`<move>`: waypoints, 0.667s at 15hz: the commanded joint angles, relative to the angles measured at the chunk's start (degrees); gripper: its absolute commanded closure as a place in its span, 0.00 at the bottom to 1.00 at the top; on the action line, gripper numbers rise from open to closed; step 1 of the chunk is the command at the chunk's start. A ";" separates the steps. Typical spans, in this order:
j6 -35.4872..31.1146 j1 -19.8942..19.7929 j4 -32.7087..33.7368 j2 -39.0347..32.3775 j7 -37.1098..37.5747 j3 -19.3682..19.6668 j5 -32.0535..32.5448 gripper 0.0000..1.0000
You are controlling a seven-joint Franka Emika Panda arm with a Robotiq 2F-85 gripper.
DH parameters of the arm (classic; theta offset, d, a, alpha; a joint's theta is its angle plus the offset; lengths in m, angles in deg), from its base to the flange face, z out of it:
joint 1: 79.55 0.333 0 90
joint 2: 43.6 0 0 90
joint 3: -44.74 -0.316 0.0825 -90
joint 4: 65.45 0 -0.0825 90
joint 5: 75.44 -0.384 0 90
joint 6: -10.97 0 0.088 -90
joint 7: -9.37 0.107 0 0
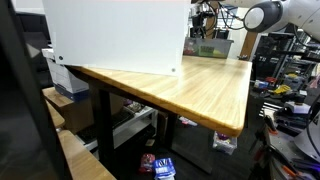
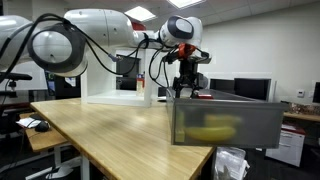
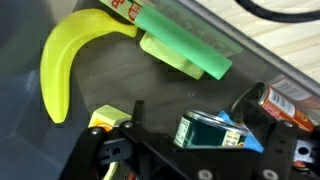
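**Open claw hung over a small tin can in the grey bin**

In the wrist view the gripper (image 3: 185, 140) is seen along the bottom edge of the frame, its jaws spread wide with nothing held between them. A small tin can (image 3: 205, 131), green with dark panels, is framed between the fingers at lower centre, lying on the floor of the grey bin (image 3: 110, 95). A yellow banana (image 3: 60, 62) is curved across the upper left, a green bar (image 3: 186, 44) is laid at top centre, and an orange tin can (image 3: 287, 104) is tucked against the right edge.

The small tin can is judged light and fairly stiff, with printed faces that may be slick. It would best be taken squarely across two opposite sides, so that it is neither crushed nor squeezed out.

In an exterior view the arm (image 2: 100, 25) is stretched in from the upper left with the wrist turned straight down. The gripper (image 2: 187, 88) is hung just at the rim of the grey bin (image 2: 255, 115), right of centre on the wooden table (image 2: 110, 135).
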 commanded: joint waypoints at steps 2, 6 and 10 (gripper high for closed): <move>-2.47 -0.18 -0.43 0.00 3.10 0.11 -0.51 0.00; -4.24 -0.03 -0.44 0.23 5.12 -0.23 -1.04 0.00; -6.26 0.19 -0.51 -0.05 8.11 -0.66 -1.71 0.00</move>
